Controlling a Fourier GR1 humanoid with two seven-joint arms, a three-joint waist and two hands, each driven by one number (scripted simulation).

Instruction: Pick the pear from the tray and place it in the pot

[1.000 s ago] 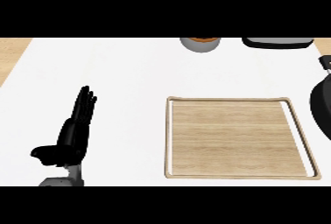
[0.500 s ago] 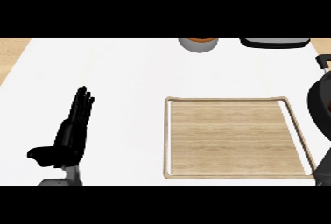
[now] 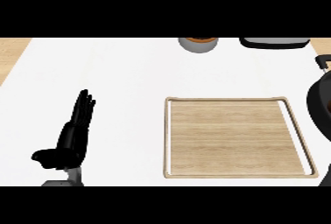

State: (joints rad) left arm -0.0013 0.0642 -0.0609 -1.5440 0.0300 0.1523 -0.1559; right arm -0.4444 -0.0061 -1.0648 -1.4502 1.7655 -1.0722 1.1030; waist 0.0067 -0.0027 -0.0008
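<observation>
The wooden tray [image 3: 169,131] lies right of centre on the white counter, and nothing rests on it. No pear shows anywhere. The black pot [image 3: 318,105] is cut off by the right edge, just beyond the tray's right rim, with its handle [image 3: 321,61] pointing away. What is inside the pot is hidden. My left hand [image 3: 68,140] stands at the lower left, well left of the tray, open with straight fingers pointing up and holding nothing. My right hand is out of view.
A grey cup or bowl with a brown inside [image 3: 198,43] stands at the counter's far edge. A dark, grey-topped object [image 3: 275,42] sits to its right. Wooden strips [image 3: 12,57] flank the white counter top at the far corners.
My left hand has sunk a little toward the view's lower edge. The tray and the pot stay where they were.
</observation>
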